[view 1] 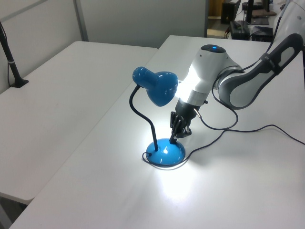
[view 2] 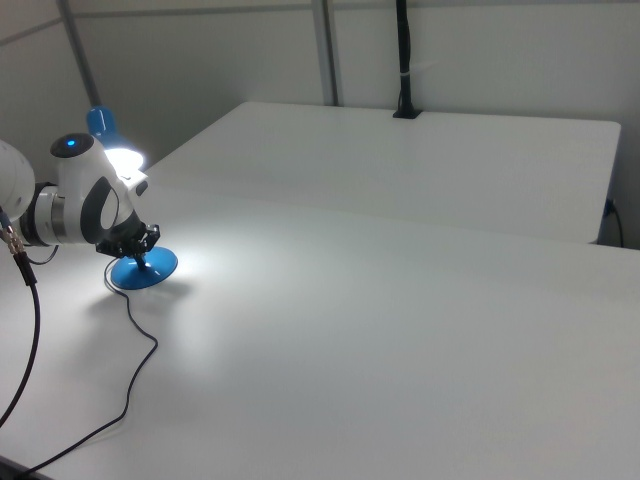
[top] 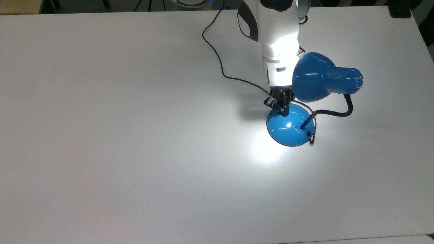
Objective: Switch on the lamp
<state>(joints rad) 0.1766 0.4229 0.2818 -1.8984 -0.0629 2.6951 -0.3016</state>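
The tabletop is bare white across the left and middle of the top view; a thin dark cord runs from the upper centre down toward the lamp, which stands right of centre. Its round blue base sits just below the end effector, and the shade hangs above and to the right on a black bendy neck. A bright pool of light falls on the tabletop beside the base, so the lamp looks lit and the task appears done.

Judging from this, the step in hand is the press on the base's switch. Doing it well means a short, straight push, then lifting straight off, so the light base does not slide or the shade get knocked by the white arm just beside it.

In the left view the end effector points down with its fingers pressed together into a single tip, touching the top of the base and holding nothing.
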